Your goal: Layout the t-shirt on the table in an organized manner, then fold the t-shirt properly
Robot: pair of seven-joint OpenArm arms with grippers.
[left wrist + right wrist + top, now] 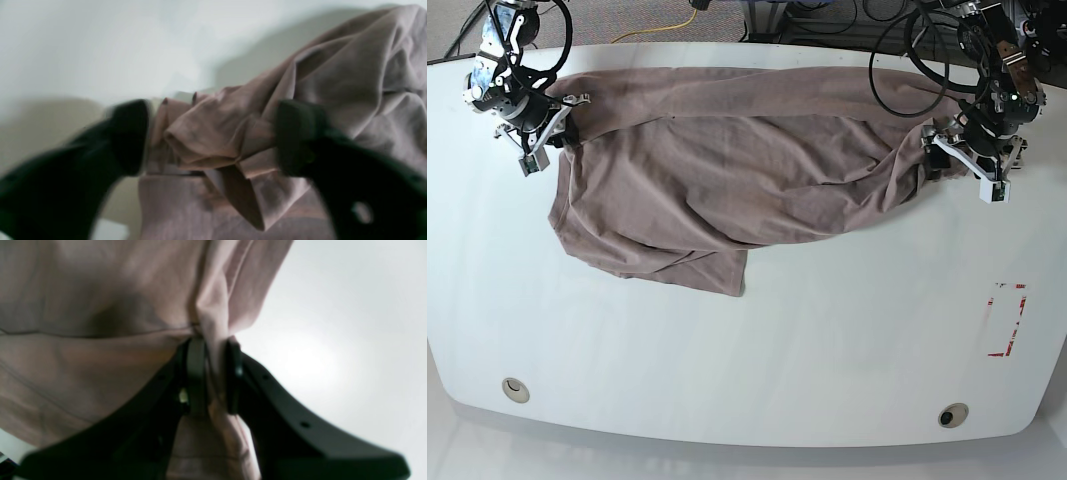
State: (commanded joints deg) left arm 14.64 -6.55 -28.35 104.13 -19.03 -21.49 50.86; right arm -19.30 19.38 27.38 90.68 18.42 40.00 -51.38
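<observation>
The mauve-brown t-shirt lies rumpled across the far half of the white table, stretched between both arms, with one flap folded toward the front at the left. My right gripper is shut on a pinched ridge of the t-shirt; in the base view the right gripper sits at the cloth's far-left corner. My left gripper stands open with its fingers wide apart, and a bunched fold of the t-shirt fills the gap between them. The base view shows the left gripper at the cloth's right end.
Red tape marks lie near the table's right edge. Two grommet holes sit by the front edge. Black cables loop off the table's back right. The left wrist view shows the gripper's fingers out of focus.
</observation>
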